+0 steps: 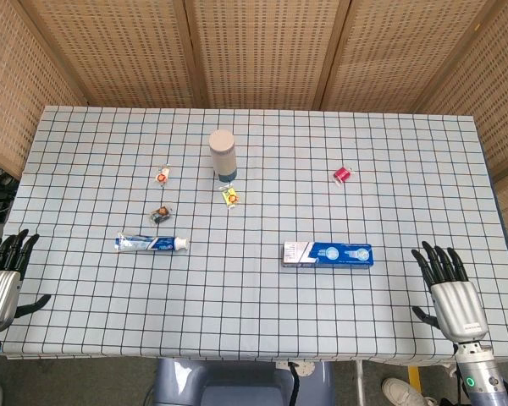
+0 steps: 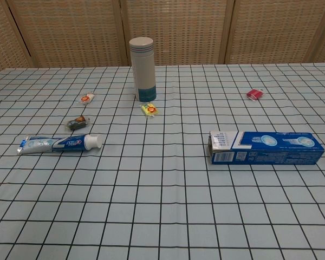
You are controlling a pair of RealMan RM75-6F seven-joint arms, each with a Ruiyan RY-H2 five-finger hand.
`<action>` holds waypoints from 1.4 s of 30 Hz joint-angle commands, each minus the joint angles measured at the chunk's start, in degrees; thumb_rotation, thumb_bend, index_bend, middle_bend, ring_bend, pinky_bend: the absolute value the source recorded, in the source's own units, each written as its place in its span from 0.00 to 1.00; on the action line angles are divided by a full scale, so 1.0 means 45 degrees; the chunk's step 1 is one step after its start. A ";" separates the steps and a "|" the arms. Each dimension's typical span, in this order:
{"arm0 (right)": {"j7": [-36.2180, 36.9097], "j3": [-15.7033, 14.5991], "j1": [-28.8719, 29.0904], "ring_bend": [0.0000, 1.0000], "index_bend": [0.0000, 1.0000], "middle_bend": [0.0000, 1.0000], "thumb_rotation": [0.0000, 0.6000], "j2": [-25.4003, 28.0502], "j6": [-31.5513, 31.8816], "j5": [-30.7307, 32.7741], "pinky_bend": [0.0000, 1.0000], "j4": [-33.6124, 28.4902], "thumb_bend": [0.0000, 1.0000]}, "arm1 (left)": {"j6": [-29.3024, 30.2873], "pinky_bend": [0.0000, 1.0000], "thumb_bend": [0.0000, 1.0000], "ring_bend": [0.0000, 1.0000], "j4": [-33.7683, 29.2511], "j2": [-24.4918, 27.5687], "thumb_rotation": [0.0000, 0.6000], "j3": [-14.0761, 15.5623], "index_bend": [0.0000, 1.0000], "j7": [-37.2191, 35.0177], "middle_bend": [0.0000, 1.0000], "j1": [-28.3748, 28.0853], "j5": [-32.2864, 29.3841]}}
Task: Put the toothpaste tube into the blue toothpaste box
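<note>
The toothpaste tube (image 1: 151, 244) (image 2: 59, 143) lies flat on the left part of the checked table, white cap pointing right. The blue toothpaste box (image 1: 328, 254) (image 2: 265, 147) lies on its side right of centre, its white end toward the tube. My left hand (image 1: 2, 275) hovers at the table's left front edge, fingers spread and empty, well left of the tube. My right hand (image 1: 449, 288) sits at the right front edge, fingers spread and empty, right of the box. Neither hand shows in the chest view.
A tall grey cylinder container (image 1: 223, 154) (image 2: 142, 69) stands at the back centre. Small wrapped sweets (image 1: 229, 196) (image 1: 162, 176) (image 1: 160, 215) lie between it and the tube. A small red item (image 1: 342, 175) (image 2: 254, 94) sits back right. Wicker screens wall the far side.
</note>
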 commanded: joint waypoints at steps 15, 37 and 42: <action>0.0023 -0.0031 -0.0024 0.00 0.09 0.00 1.00 0.0038 0.0069 -0.0078 0.02 -0.0081 0.14 | -0.0111 0.00 0.13 0.00 0.0042 -0.0048 1.00 0.0036 0.00 0.0077 0.00 -0.0031 -0.0028; 0.0100 -0.0015 -0.0009 0.00 0.09 0.00 1.00 0.0024 -0.0034 0.0039 0.02 -0.0004 0.14 | -0.0319 0.07 0.17 0.05 0.0398 -0.0775 1.00 -0.0530 0.23 0.0137 0.00 -0.0417 -0.0522; 0.0113 0.0018 0.0010 0.00 0.09 0.00 1.00 0.0011 -0.0064 0.0092 0.02 0.0036 0.14 | -0.1703 0.10 0.18 0.11 0.0450 -0.1102 1.00 -0.0992 0.28 0.0848 0.02 -0.1306 -0.1368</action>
